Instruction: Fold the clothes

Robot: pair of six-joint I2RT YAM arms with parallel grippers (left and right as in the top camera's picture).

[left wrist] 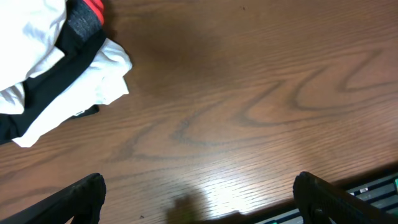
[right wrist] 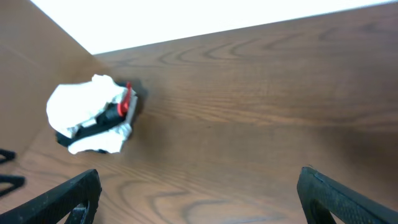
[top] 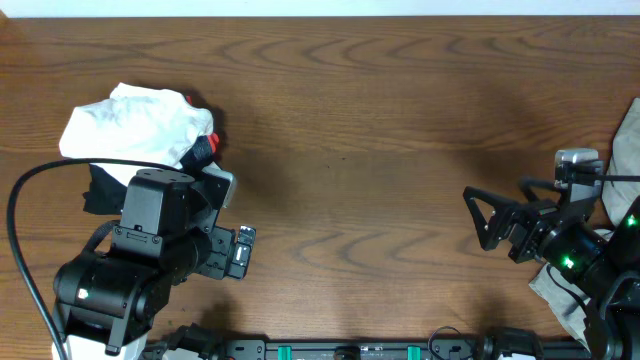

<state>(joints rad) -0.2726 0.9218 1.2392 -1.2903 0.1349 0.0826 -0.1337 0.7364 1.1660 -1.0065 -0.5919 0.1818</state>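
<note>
The clothes lie as a crumpled bundle (top: 140,125) at the table's back left: white fabric wrapped around a black garment with a red-orange band. In the left wrist view the bundle (left wrist: 43,56) fills the upper left corner. From the right wrist it shows as a small bundle (right wrist: 93,115) far across the table. My left gripper (left wrist: 199,202) is open over bare wood, just off the bundle, and holds nothing. Over the right side my right gripper (top: 480,218) points left, open and empty. A pale garment (top: 627,135) lies at the right edge, partly under the right arm.
The wooden table (top: 380,130) stretches between the two arms. The left arm's body (top: 150,240) and its black cable (top: 30,190) hang over the front left. A rail with green parts (top: 330,350) runs along the front edge.
</note>
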